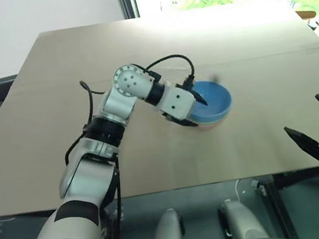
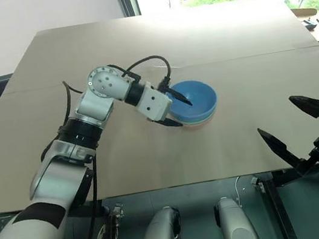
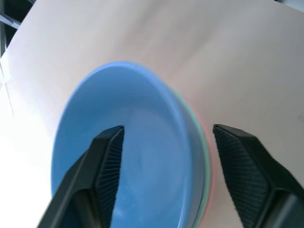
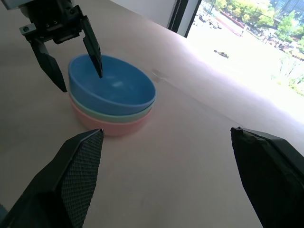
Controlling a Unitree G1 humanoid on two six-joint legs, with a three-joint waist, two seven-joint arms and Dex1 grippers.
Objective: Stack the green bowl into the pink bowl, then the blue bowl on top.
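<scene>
Right wrist view: three smooth matte bowls are nested on the tan tabletop (image 4: 190,156), blue bowl (image 4: 114,88) seated in the green bowl (image 4: 124,115), pink bowl (image 4: 111,127) underneath. The left gripper (image 4: 73,64) is spread, one ribbed black finger inside the blue rim, one outside. The right gripper (image 2: 294,121) is spread too, well apart from the stack.

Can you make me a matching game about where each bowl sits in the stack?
Things:
1. blue bowl
2. green bowl
3. pink bowl
4. left gripper

Places:
A. middle of the stack
B. astride the top bowl's rim, fingers apart
C. bottom, on the table
D. top of the stack

Pairs: 1-D, 2-A, 3-C, 4-B
</scene>
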